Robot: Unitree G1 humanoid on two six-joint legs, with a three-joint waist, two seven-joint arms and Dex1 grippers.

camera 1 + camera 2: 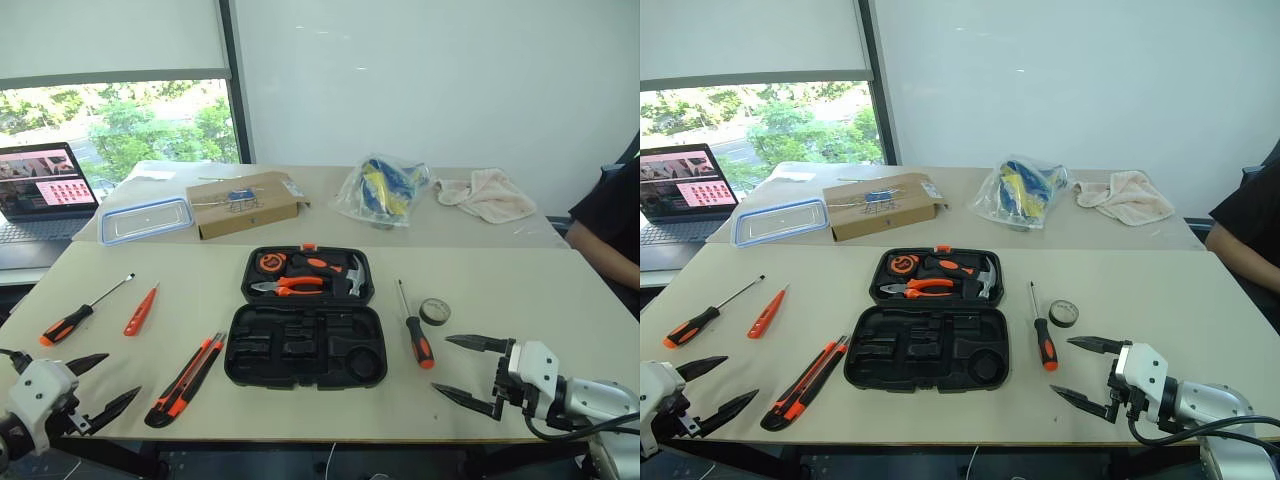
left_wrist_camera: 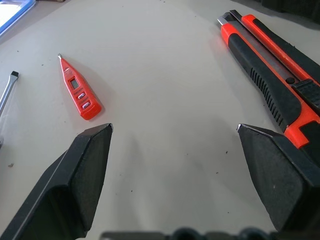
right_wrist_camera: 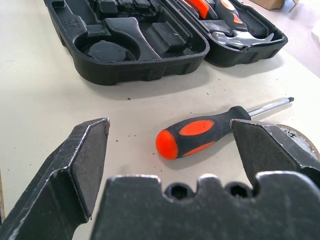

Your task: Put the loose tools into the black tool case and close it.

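Observation:
The black tool case [image 1: 300,372] lies open mid-table; its near half has empty slots, its far half holds pliers, a hammer and a tape measure. Left of it lie a utility knife [image 1: 185,380], a small orange voltage tester [image 1: 140,310] and a black-and-orange screwdriver [image 1: 70,322]. To the case's right are another screwdriver [image 1: 415,335] and a dark tape roll [image 1: 435,311]. My left gripper [image 1: 123,373] is open just left of the knife [image 2: 270,75]. Near the table's front right, my right gripper [image 1: 440,364] is open, with that screwdriver's handle [image 3: 200,136] just beyond its tips.
On the far table stand a cardboard box [image 1: 243,203], a clear blue-rimmed container [image 1: 145,220], a plastic bag [image 1: 385,190] and a cloth [image 1: 490,195]. A laptop [image 1: 45,190] sits at the far left. A person [image 1: 610,225] is at the right edge.

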